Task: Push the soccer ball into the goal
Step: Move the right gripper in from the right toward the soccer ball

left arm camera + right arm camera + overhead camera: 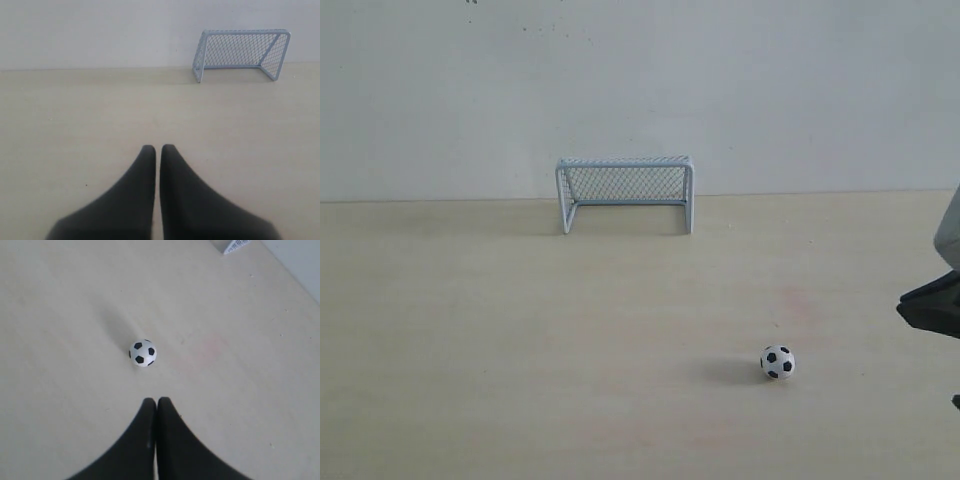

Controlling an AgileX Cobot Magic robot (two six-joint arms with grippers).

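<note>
Right claw (156, 401) comes first: its two black fingers are pressed together, tips meeting with nothing caught between them, and it hangs over the pale wooden worktop (60, 305). Just ahead of those tips, clear of them, sits the soccer ball (143, 353), white with black patches. It rests on the bare wood with a soft shadow beside it, and nothing touches it.

Left claw (158, 149) is drawn together as well. Only a hairline slit shows between its dark fingers, and they grip nothing. Bare worktop lies under it and ahead of it, with no ball in its wrist view.

From the exterior view, the ball lies in the near right part of the worktop. A dark piece of the right arm (932, 305) pokes in at the right edge of that view, off to the right of the ball and apart from it. The left arm does not show there.

Farther back stands the goal (625, 193), a small white frame with grey-white mesh, wider than tall. It is upright at the far edge of the worktop, about the middle of the exterior view, with its mouth facing the near side. The ball is well apart from it, nearer and to the right of its right post. Nothing lies inside the netting.

Behind the goal rises a plain pale wall (620, 80).
</note>
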